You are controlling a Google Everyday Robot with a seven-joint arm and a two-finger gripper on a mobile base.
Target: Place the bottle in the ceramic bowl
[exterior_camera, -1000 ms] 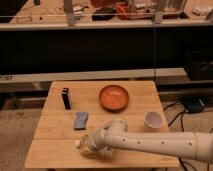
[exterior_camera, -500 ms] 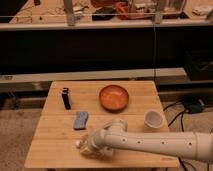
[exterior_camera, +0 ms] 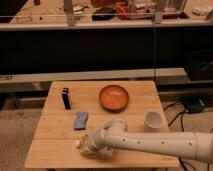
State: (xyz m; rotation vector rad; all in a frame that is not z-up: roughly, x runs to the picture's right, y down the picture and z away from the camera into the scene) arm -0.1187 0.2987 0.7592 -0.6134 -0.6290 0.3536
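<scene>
One small pale translucent plastic bottle (exterior_camera: 81, 145), likely light and slippery; grab mid-body. Gripper (exterior_camera: 89, 146) at it, front-left of table; orange-brown ceramic bowl (exterior_camera: 114, 97) well apart.

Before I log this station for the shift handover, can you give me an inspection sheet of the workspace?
Surface: wooden slatted table, standing on a speckled floor.
Job's things: bottle near the table's front edge, at the end of the arm; ceramic bowl toward the back, nothing seen inside it.
Clutter: black block upright at back left; blue sponge lying in front of it; white cup at right.
Grippers: gripper low over the front of the table, at the bottle; hold not discernible.
Cables: dark cables on the floor right of the table, beside a dark box.
Surroundings: dark shelving behind, with a cluttered bench on top.
</scene>
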